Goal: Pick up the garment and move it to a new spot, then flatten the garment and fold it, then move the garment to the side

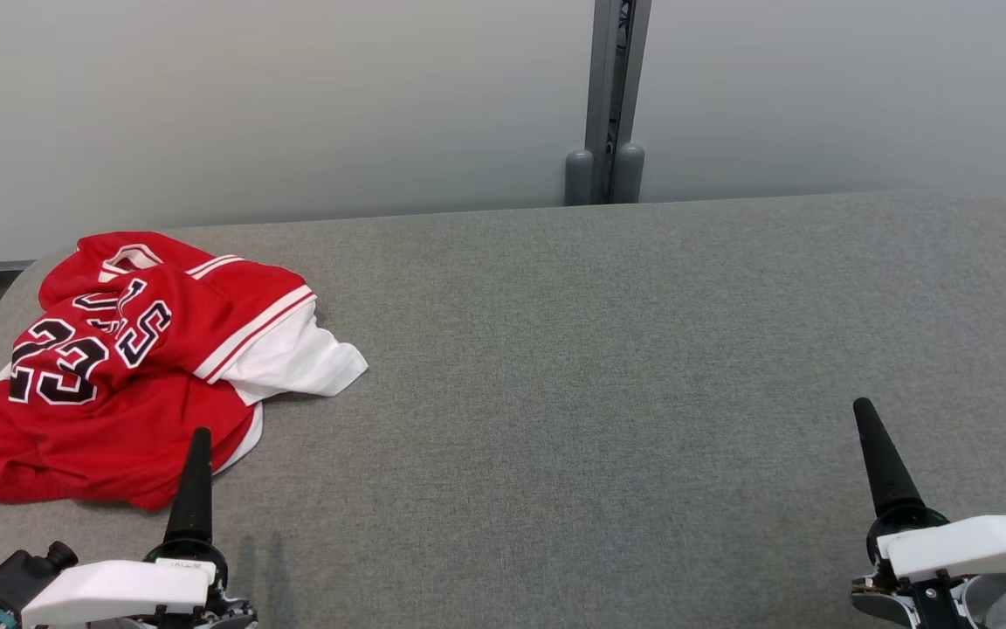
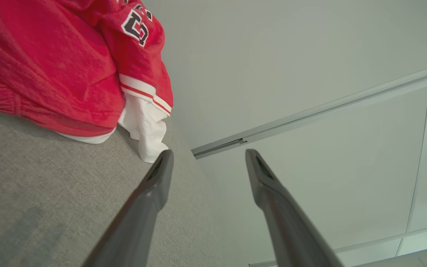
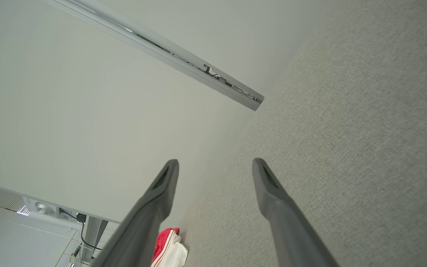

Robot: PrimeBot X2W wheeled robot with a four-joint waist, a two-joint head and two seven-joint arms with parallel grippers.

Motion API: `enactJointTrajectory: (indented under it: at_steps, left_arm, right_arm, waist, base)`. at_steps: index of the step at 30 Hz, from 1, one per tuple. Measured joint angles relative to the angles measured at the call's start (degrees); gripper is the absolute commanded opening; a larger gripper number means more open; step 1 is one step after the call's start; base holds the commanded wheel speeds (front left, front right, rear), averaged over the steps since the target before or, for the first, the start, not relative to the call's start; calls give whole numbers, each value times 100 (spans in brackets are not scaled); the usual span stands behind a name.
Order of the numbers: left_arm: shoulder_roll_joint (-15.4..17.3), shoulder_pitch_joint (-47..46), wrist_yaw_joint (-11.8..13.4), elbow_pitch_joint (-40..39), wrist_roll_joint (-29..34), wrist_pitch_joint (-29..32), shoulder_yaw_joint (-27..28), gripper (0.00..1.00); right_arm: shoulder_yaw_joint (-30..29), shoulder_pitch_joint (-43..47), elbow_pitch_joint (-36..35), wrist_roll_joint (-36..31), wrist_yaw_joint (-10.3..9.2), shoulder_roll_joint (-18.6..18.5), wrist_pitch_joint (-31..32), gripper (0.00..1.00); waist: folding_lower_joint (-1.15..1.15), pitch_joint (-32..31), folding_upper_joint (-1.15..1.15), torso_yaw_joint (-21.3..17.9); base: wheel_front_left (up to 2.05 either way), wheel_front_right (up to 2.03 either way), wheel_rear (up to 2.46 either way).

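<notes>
Head view: red garment (image 1: 132,367) crumpled in a heap at left of frame, on grey table (image 1: 599,349). White trim, dark "23" on top, a white flap sticking out toward frame centre. Heap close to the table's rounded left edge and just short of the far edge. From the white flap rightward, bare grey surface all the way to the rounded upper-right corner, so wide open room across centre and right. Pale wall (image 1: 293,105) behind the far edge, grey post (image 1: 612,96) at top centre, two rounded stubs at its base by the far edge.

Left wrist view: left gripper (image 2: 208,154) released, jaws wide apart, nothing between them. Garment (image 2: 50,63) at upper left of frame, white flap hanging down just beside the left fingertip; touching or apart, cannot tell. Table (image 2: 50,204) bare at lower left, its edge curving up past the fingers (image 2: 143,207) against the wall.

Right wrist view: right gripper (image 3: 215,163) likewise released, jaws spread, empty. Table (image 3: 347,148) bare over the right half of frame, edge running diagonally from bottom centre toward upper right along the wall. Garment (image 3: 169,248) small at bottom centre, well apart from this gripper, far down that same edge.
</notes>
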Motion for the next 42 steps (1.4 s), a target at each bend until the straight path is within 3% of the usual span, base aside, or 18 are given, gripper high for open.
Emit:
enactJointTrajectory:
  at_steps: [15,42]
  left_arm:
    - [18,132,12,-59,1764,-320,-63,100]
    - [60,343,-32,-255,3797,-800,-69,100]
  right_arm:
    - [219,88,-147,-1724,0,-101,-308,100]
    - [278,272,-285,-3853,1,-102,-795,100]
  waist:
    - [0,-23,0,-8]
    - [0,-56,0,-25]
  base:
    - [0,0,0]
    - [0,0,0]
